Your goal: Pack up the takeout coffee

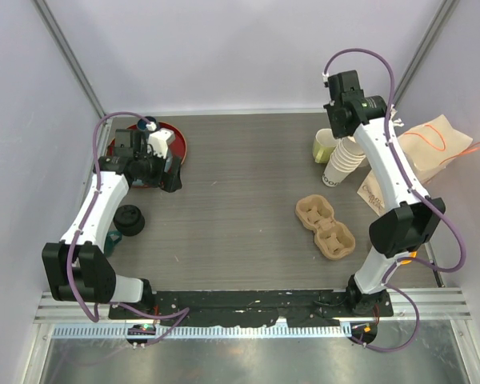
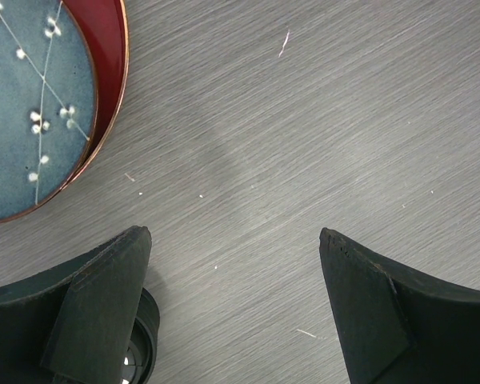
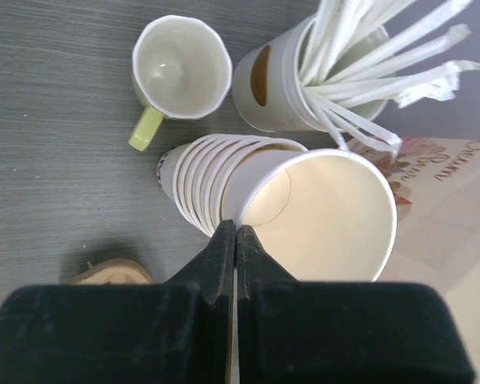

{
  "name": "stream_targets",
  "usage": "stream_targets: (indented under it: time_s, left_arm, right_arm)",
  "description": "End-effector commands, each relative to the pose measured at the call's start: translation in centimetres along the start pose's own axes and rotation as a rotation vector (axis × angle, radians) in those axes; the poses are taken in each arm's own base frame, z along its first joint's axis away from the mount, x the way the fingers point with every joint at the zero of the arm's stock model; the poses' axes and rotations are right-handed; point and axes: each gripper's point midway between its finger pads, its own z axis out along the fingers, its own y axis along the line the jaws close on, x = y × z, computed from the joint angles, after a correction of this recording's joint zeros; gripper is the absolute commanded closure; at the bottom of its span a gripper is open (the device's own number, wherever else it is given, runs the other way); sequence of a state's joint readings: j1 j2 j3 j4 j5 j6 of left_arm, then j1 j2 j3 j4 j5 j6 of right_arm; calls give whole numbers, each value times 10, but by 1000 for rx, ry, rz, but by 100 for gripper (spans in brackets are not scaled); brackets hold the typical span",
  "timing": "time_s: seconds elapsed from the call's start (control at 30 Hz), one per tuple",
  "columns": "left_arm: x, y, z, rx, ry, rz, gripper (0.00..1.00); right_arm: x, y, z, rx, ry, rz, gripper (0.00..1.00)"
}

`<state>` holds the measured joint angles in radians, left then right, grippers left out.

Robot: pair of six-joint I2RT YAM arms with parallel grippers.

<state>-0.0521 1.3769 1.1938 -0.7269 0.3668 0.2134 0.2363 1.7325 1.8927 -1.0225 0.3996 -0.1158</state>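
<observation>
— Well, far left first: what shows by the left gripper (image 2: 234, 244)?

— Its jaws stand wide apart over the bare table (image 2: 304, 120), holding nothing. Up and left of them lies a blue plate (image 2: 24, 104) with white blossoms, set in a red tray (image 2: 104, 48). Both are cut off by the frame edge. A dark round edge (image 2: 146, 336) peeks from behind the left finger (too little shows to name it).

— And the takeout coffee?

— From above, one black-lidded cup (image 1: 130, 218) stands close to the left forearm, on the near side of the tray and well apart from those open jaws. A smaller dark shape (image 1: 113, 238) just beside it is half under the arm; I cannot tell whether it is the second cup.

— The middle?

— A pulp cup carrier (image 1: 326, 226) lies slantwise, right of centre.

— Then the right side?

— The right gripper (image 3: 236, 230) has its jaws pressed together, tips at the rim of the top cup in a stack of bare paper cups (image 3: 216, 180). Whether paper is pinched between them I cannot tell. Just beyond stand a yellow-green mug (image 3: 180, 68) and a cup of wrapped straws (image 3: 272, 80), and a printed paper bag (image 3: 456, 216) is cropped at the right edge. The lidded cup is across the table from these jaws.
</observation>
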Motion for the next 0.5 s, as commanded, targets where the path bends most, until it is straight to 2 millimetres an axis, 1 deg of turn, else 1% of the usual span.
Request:
stream_targets:
  time_s: [0.0,0.03,0.07,0.1,0.17,0.2,0.23,0.3,0.33,0.37,0.4,0.43,0.47]
  left_arm:
    - [-14,0,-9,-3,-46,24,9]
    - [-15,0,-9,-2,-48,26,10]
    - [-15,-1,-9,-1,-48,26,9]
    - [-15,-1,-9,-1,-48,28,9]
    - [-15,-1,-9,-1,-47,30,8]
    - [-15,0,-9,-2,-45,30,8]
    - [-15,0,-9,-1,-44,26,8]
    - [-16,2,-9,-11,-38,25,7]
    - [-16,3,-10,-17,-37,25,7]
    - [-17,5,-10,-26,-37,23,7]
    - [-18,9,-11,-53,-36,21,7]
    - [-18,12,-12,-71,-33,15,7]
    - [-19,15,-13,-89,-34,7,6]
  right_arm:
    - [-42,-31,-53,98,-162,-3,99]
    - [-53,-35,-66,107,-205,0,99]
    - [-58,-36,-74,105,-227,-17,99]
    - [-64,-30,-82,89,-253,-36,99]
    - [-76,-28,-99,74,-310,-55,99]
    - [-82,-19,-107,53,-336,-92,99]
    - [-89,-15,-115,36,-368,-101,99]
    - [-101,2,-125,-19,-433,-138,99]
    - [-104,25,-131,-72,-459,-186,99]
    - [-111,37,-136,-106,-501,-204,99]
    - [-113,62,-141,-197,-535,-249,99]
    - [-107,97,-144,-277,-551,-350,99]
    - [-110,120,-148,-345,-596,-392,99]
